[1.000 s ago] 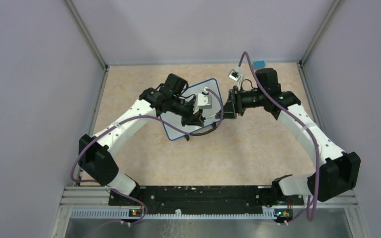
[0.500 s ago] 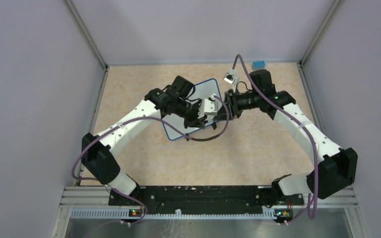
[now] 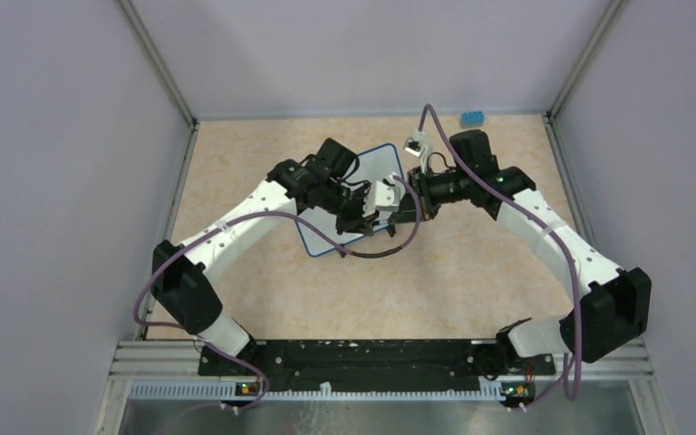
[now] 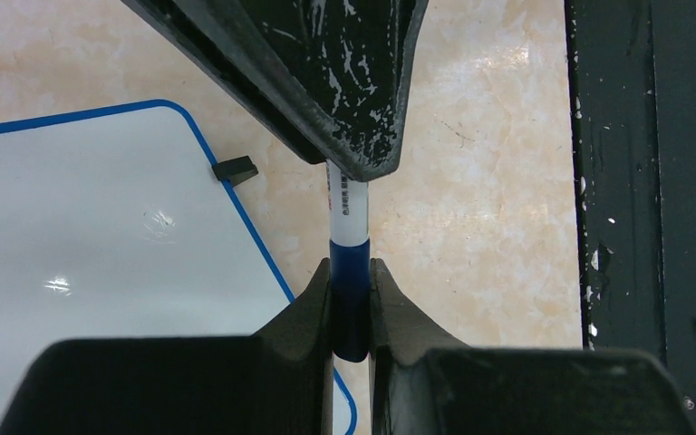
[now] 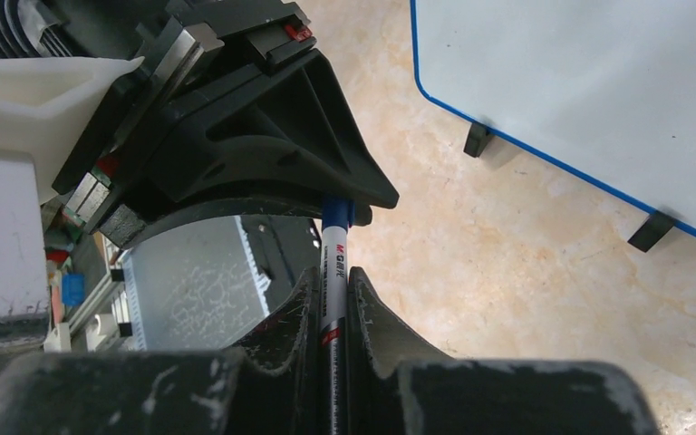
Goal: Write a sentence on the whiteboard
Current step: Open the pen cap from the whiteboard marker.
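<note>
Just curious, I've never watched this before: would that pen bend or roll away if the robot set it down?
The marker runs straight between the left tool and the right tool, so it is probably stiff. Its round barrel would likely roll on the flat table. It looks slim, so it is probably light.

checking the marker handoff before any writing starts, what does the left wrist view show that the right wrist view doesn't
Only the left wrist: the full length of the marker's blue end, clamped between the left fingers.

Only the right wrist: the printed white barrel pinched by the right fingers, and two black feet of the whiteboard; the left wrist shows one.

Both: each arm's fingers shut on the same marker, beside the blue-framed whiteboard, with no writing visible on it.
</note>
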